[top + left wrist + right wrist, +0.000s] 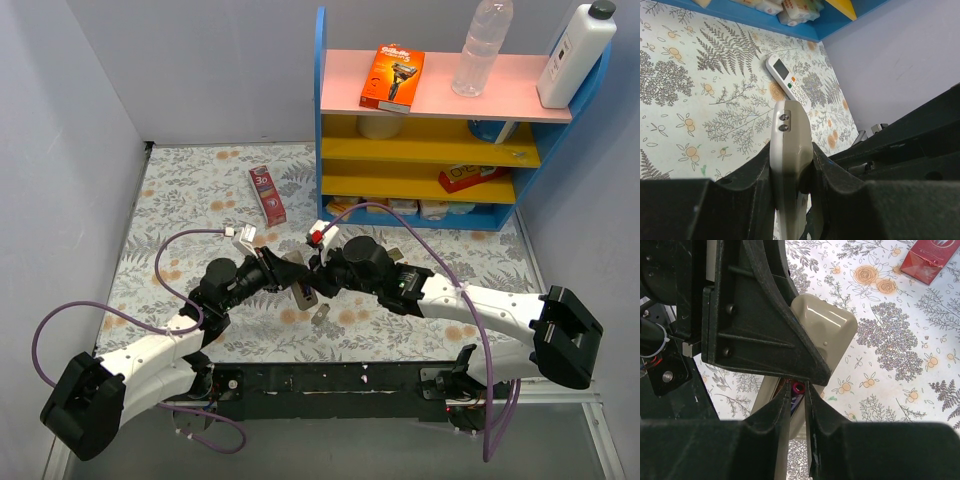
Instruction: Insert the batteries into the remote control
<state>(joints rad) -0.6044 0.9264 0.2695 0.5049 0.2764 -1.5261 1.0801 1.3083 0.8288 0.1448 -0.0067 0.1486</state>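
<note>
Remote (790,135): slim, glossy beige-grey body w/ rounded corners. In the left wrist view its top end shows two small round dots, one above the other. The left jaws are clamped tight on its broad front and back faces, roughly mid-length, so the top end sticks out past the fingertips and the rest runs back btwn the fingers. It's held off the desk (200,200), tilted, about mid-desk in the top view, where both arms meet. Battery (797,392): tiny slim cylinder, dark blue-purple w/ a pink-magenta end cap. It sits pinched in the narrow gap btwn the right jaws, pink end pointing away from the wrist and up against the remote's underside, right where a left finger (765,335) crosses in front. That finger hides the contact spot, so can't tell if the battery is in the compartment or only touching the body. Right jaws are nearly closed, holding only the battery; not touching the remote's sides as far as can be seen. A small grey piece (322,318) lies on the desk just near-side of the jaws; can't tell what it is. A 2nd, white remote (787,80) w/ screen and buttons lies flat, face up, near the blue shelf (330,150), well apart from the held one. Red box (267,193) lies on the desk left of the shelf.
</note>
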